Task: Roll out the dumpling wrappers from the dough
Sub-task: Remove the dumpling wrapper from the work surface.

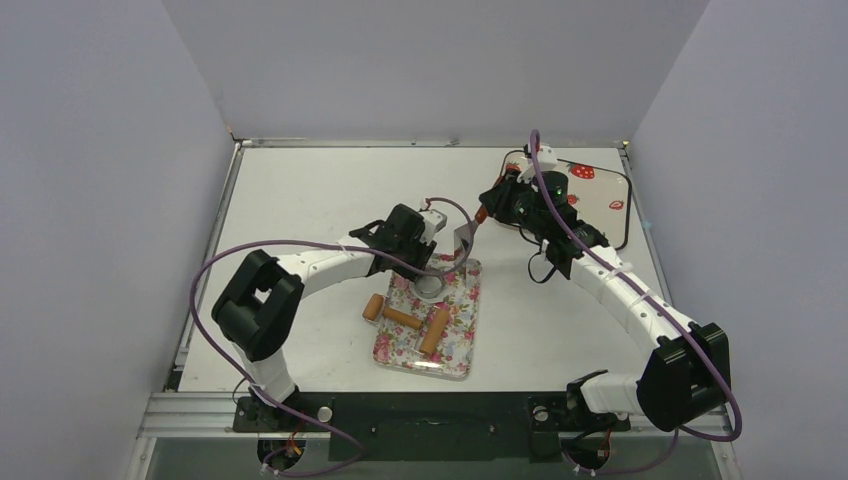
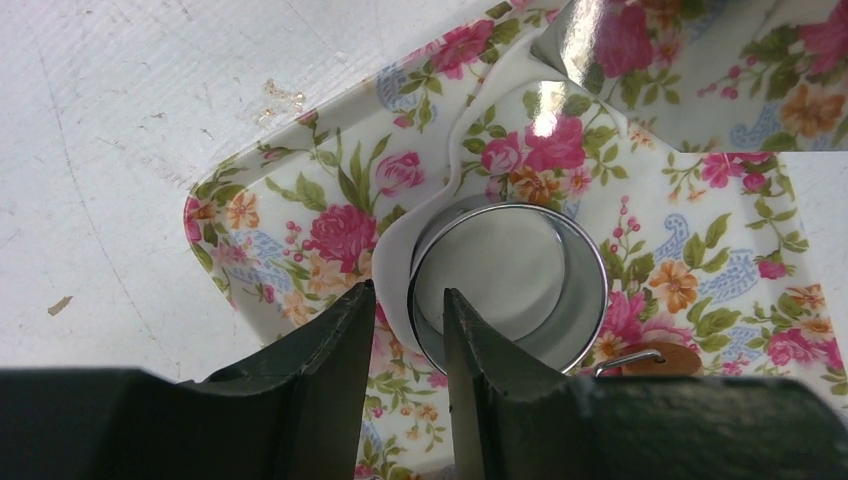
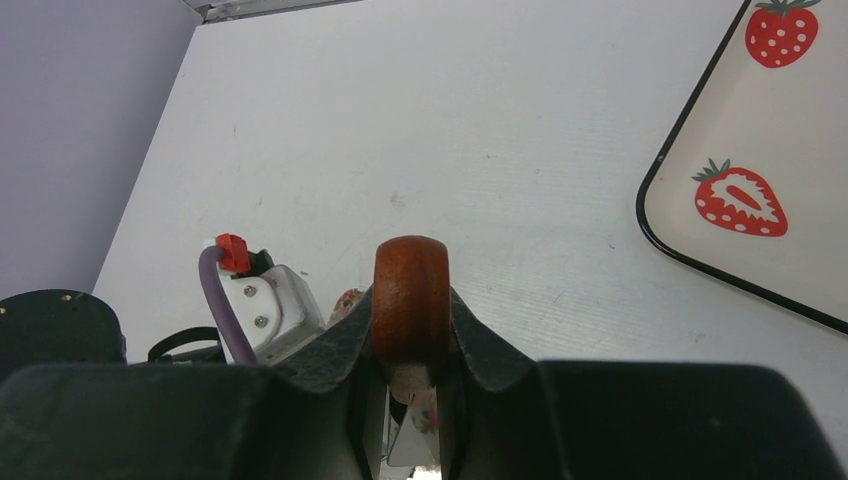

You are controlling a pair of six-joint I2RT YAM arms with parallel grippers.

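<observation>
Your left gripper (image 2: 408,292), jaws narrowly parted, straddles the nearest wall of the hollow silver metal ring (image 2: 588,285). Your right gripper (image 3: 410,297) clamps the shiny, brown-handled spatula (image 3: 410,265).

readable text: none | labels: none | numbers: none | views: all three

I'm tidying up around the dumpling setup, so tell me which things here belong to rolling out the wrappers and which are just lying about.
Part of the job: dough, ring, spatula, roller, floral tray.

Probably lying about: strawberry tray, off at the far right, away from the work.
</observation>
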